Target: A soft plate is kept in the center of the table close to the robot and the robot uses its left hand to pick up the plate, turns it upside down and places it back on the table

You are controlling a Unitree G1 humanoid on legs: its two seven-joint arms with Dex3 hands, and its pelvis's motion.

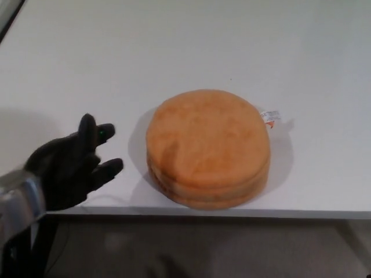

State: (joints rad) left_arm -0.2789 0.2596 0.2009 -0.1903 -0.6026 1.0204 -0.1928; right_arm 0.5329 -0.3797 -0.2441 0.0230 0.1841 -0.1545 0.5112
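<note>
Where the white bench [174, 52] fills nearly the whole head view, the orange soft plate [207, 147] lies flat on it near its front edge, round and thick, with seams running around its side. A small white tag [271, 116] sticks out from the plate's far right rim and lies on the bench. To the plate's left, well clear of it, the left hand [69, 168] hovers at the front edge, its black fingers [88, 130] spread apart and holding nothing. Soft grey shadows fall on the bench left of the plate. Below the bench edge, a dim brownish floor [232, 249] shows
</note>
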